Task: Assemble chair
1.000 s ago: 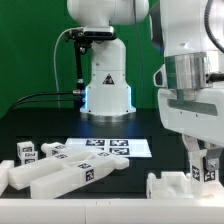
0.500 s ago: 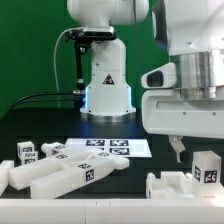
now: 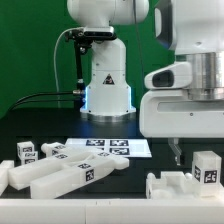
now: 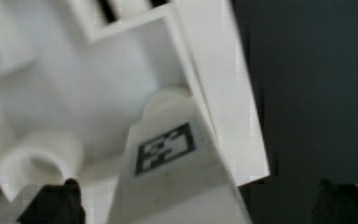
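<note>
My gripper point(image 4: 202, 205) is open, with its jaws wide apart and nothing held. In the exterior view its white hand hangs at the right, one dark finger point(image 3: 175, 152) pointing down just above a large white chair part point(image 3: 168, 186) at the front right. A small upright white piece with a marker tag point(image 3: 207, 168) stands on that part, beside the finger. In the wrist view the white chair part point(image 4: 87, 110) fills the left and middle of the picture, with a tagged piece point(image 4: 163, 148) lying between the two dark fingertips point(image 4: 55, 200).
Several long white tagged chair parts point(image 3: 70, 172) lie at the front on the exterior view's left, with a small tagged block point(image 3: 27, 151) behind them. The marker board point(image 3: 105, 147) lies mid-table before the robot base point(image 3: 107, 90).
One second ago the fingers stood close around the upright tagged piece. The hand has since turned and moved a little sideways, and the piece stands free.
</note>
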You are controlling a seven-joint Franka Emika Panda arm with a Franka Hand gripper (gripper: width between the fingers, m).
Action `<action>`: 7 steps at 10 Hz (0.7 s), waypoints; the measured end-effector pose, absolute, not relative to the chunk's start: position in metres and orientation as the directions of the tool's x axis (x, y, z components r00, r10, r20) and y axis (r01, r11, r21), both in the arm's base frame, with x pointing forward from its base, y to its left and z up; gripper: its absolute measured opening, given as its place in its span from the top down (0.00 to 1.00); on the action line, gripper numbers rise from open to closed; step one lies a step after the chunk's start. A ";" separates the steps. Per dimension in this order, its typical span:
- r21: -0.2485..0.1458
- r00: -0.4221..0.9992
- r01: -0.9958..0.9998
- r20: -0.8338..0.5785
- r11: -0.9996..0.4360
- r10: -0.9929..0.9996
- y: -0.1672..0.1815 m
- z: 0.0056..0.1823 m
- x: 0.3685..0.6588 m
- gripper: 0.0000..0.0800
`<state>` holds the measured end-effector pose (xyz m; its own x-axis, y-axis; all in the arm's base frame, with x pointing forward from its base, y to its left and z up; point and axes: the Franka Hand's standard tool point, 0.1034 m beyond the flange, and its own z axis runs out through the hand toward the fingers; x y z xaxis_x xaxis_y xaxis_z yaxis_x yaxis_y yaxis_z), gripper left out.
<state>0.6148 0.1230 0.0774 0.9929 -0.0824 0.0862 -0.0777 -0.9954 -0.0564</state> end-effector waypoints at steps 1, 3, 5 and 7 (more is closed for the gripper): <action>-0.063 0.988 -0.125 0.082 -0.990 -0.130 0.123 0.077 0.615 0.19; -0.065 0.986 -0.141 0.081 -0.988 -0.146 0.123 0.077 0.615 0.35; -0.078 0.952 -0.291 0.070 -0.954 -0.296 0.122 0.077 0.615 0.64; -0.100 0.813 -0.575 0.041 -0.812 -0.581 0.121 0.077 0.614 0.64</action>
